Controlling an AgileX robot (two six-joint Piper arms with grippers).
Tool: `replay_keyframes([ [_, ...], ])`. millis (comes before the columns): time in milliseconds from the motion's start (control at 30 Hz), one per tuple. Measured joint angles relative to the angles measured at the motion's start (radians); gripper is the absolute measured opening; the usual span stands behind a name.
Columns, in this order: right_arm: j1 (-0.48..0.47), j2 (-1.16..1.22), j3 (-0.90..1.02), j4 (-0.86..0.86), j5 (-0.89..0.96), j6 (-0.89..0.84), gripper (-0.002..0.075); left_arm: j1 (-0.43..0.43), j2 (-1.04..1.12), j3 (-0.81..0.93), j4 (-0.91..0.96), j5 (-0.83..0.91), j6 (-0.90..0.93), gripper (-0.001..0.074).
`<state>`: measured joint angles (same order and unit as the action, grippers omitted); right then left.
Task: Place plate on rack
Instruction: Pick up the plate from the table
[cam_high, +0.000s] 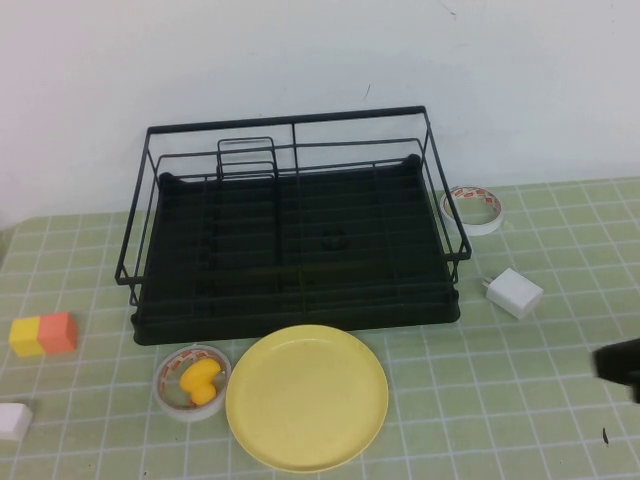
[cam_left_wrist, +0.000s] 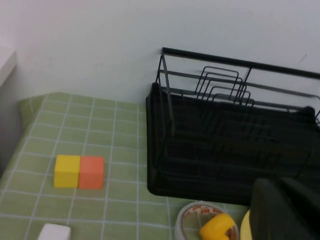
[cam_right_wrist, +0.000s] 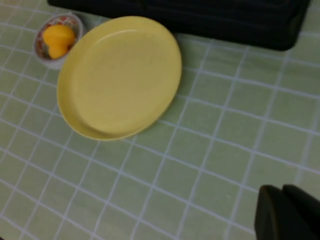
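The jaws of your right gripper (cam_high: 622, 368) are showing only as a dark edge at the bench's right side, well apart from the plate (cam_high: 306, 396), and they are shut on nothing; the left gripper (cam_left_wrist: 285, 210) is hanging off to the bench's left, equally shut. The plate is lying flat on the bench (cam_high: 520, 420) just in front of the rack, so be approaching its near rim low and pinching it squarely before lifting over the front wire.

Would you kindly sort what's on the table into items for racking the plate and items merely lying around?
For the job: plate, rack, right gripper at the table's right edge, left gripper off to the table's left.

Lying about: two tape rings, white charger, yellow-orange block.
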<state>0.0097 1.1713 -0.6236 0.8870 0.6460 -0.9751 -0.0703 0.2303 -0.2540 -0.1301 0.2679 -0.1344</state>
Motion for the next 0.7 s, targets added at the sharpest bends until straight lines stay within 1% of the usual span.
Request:
replay_keyframes([
  [100, 0.047, 0.213, -0.013, 0.181, -0.060, -0.159, -0.0002, 0.000, 0.002, 0.004, -0.020, -0.013, 0.000, -0.0002],
  [200, 0.155, 0.404, -0.051, 0.295, -0.125, -0.241, -0.0002, 0.000, 0.002, 0.003, -0.026, -0.017, 0.000, -0.0002],
  [400, 0.391, 0.632, -0.178, 0.357, -0.255, -0.280, -0.0002, 0.000, 0.002, 0.003, -0.029, -0.017, -0.003, -0.0002],
  [467, 0.443, 0.681, -0.219, 0.363, -0.291, -0.281, -0.0002, 0.000, 0.002, 0.003, -0.029, -0.017, -0.009, -0.0002],
  [533, 0.478, 0.718, -0.262, 0.368, -0.318, -0.281, -0.0002, 0.000, 0.002, 0.003, -0.029, -0.017, -0.009, -0.0002],
  [600, 0.492, 0.751, -0.303, 0.377, -0.325, -0.278, 0.0006, 0.000, 0.002, 0.003, -0.029, -0.017, -0.009, -0.0002],
  [633, 0.491, 0.763, -0.319, 0.380, -0.325, -0.272, 0.0017, 0.000, 0.002, 0.003, -0.029, -0.017, -0.009, -0.0002],
  [700, 0.491, 0.787, -0.354, 0.384, -0.325, -0.249, 0.0072, 0.000, 0.002, 0.003, -0.029, -0.017, -0.009, -0.0002],
])
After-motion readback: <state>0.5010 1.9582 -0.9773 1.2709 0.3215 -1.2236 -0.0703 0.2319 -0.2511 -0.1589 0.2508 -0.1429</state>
